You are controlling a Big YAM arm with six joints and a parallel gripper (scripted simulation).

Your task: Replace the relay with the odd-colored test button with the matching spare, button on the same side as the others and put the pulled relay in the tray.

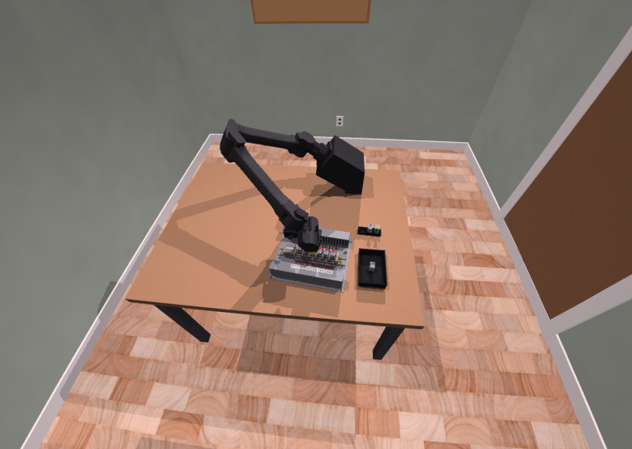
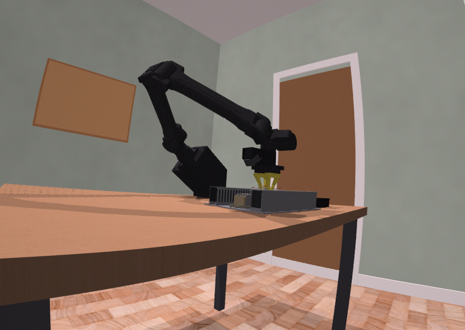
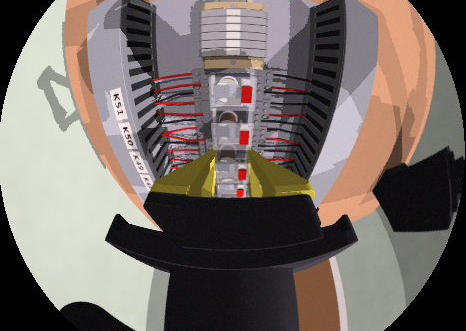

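Observation:
My gripper points down over the socket row, its yellow fingers shut on a clear relay with a red button. That relay stands in line with its neighbours, its button on the same side as theirs. Nearby relays show red buttons in the wrist view. Whether the held relay's top is level with the others is too fine to tell. A relay with a green button is in the black tray. The black spare holder bears a blue-button relay and a green-button relay.
The grey panel has slotted wire ducts on both sides of the row, with red and black wires between. A ribbed terminal block stands at one end of the row. The tray and spare holder are right of the panel in the top view.

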